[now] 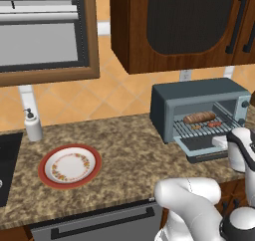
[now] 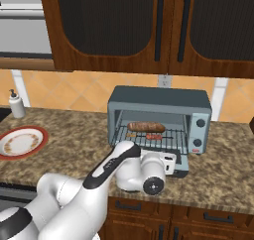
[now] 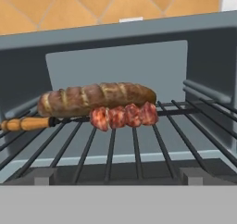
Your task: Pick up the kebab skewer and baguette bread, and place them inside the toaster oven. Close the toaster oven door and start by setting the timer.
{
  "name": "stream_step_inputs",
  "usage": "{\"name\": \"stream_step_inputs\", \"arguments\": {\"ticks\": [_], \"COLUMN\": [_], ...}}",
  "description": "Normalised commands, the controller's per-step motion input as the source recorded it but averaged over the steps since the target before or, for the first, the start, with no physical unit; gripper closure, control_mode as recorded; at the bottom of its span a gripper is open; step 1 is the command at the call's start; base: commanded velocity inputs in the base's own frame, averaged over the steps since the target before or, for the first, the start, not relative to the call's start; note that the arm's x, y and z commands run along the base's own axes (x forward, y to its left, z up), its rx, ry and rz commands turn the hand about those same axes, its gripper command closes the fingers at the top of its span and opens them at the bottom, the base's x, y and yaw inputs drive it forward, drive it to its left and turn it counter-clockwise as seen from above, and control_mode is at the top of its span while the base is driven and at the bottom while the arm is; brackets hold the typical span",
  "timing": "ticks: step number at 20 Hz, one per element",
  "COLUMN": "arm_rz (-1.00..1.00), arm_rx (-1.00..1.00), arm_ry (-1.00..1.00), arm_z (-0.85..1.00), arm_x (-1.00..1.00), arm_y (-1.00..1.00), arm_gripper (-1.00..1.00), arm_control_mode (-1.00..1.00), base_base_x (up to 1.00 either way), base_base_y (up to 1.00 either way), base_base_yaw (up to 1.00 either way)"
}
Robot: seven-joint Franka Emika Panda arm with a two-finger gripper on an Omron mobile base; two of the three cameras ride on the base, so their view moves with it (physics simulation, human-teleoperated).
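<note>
The blue-grey toaster oven [image 1: 199, 93] [image 2: 158, 100] stands on the counter with its door [image 1: 196, 146] [image 2: 181, 167] dropped open. On its wire rack [image 3: 139, 144] lies the golden-brown baguette bread [image 1: 199, 117] [image 2: 145, 127] [image 3: 97, 97]. Just in front of it is the kebab skewer [image 1: 211, 124] [image 2: 153, 136] [image 3: 122, 116], with its red-brown meat chunks to the right and its wooden handle to the left. My gripper [image 2: 171, 160] hovers low over the lowered door, facing into the oven. It is open and holds nothing.
An empty red-rimmed plate [image 1: 69, 165] [image 2: 21, 141] sits on the counter to the left, a soap dispenser [image 1: 33, 125] [image 2: 16, 105] behind it. The oven's knobs [image 2: 200, 123] are on its right strip. Dark wooden cabinets [image 2: 134, 26] hang overhead.
</note>
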Motion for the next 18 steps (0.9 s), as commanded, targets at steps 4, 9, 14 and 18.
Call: {"name": "stream_step_inputs", "arguments": {"ticks": [4, 9, 14, 18], "arm_rz": [0.0, 0.0, 0.0, 0.0], "arm_rx": [0.0, 0.0, 0.0, 0.0], "arm_ry": [0.0, 0.0, 0.0, 0.0], "arm_z": [0.0, -0.02, -0.02, -0.07], "arm_x": [0.15, 0.16, 0.19, 0.19], "arm_y": [0.0, 0.01, 0.03, 0.04], "arm_gripper": [-1.0, -1.0, -1.0, -1.0], "arm_control_mode": [-1.0, -1.0, -1.0, -1.0], "base_base_x": [0.0, 0.0, 0.0, 0.0], "base_base_y": [0.0, 0.0, 0.0, 0.0], "base_base_yaw": [0.0, 0.0, 0.0, 0.0]}}
